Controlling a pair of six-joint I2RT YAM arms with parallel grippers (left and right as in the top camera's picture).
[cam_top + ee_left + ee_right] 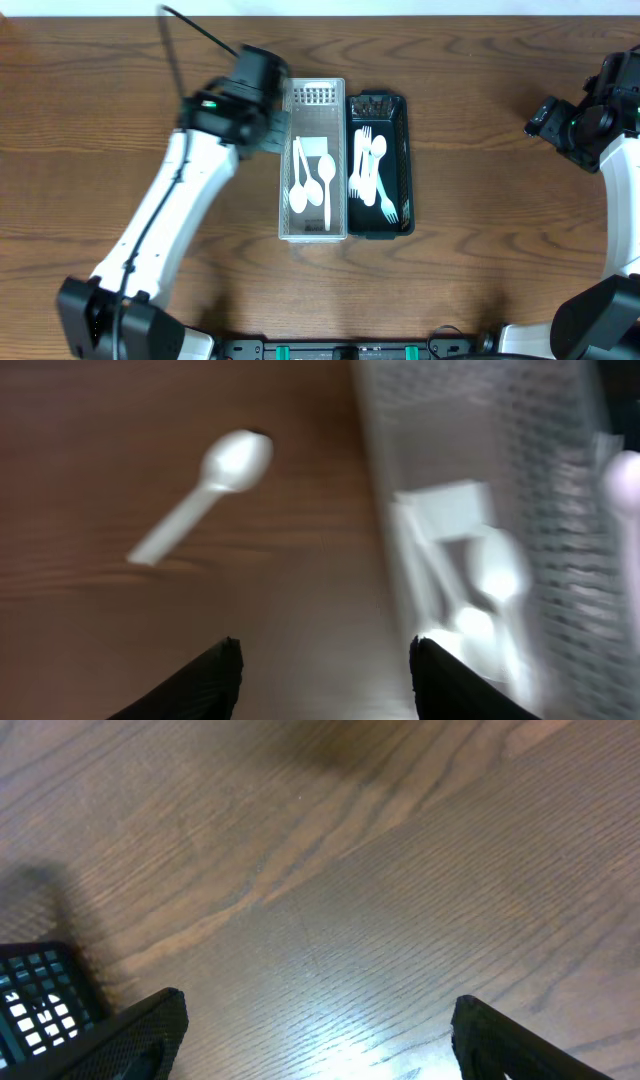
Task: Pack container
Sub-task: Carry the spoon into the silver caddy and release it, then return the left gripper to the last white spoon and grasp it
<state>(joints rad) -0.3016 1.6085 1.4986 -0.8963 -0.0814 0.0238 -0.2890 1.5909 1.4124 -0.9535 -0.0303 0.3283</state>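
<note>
A clear mesh container point(286, 205) holds white spoons point(311, 182). A black container point(406, 160) next to it holds white forks and spoons point(368, 170). My left gripper point(268, 128) hovers just left of the clear container, open and empty. In the blurred left wrist view the open gripper point(325, 660) is over bare wood, a loose white spoon point(212, 482) lies on the table ahead, and the clear container point(560, 510) is at the right. This loose spoon is hidden under the arm in the overhead view. My right gripper point(541, 120) is open and empty, far right.
In the right wrist view the open gripper point(318, 1020) hangs over bare wood, with a corner of the black container point(30, 1005) at lower left. The table point(480, 260) is dark wood.
</note>
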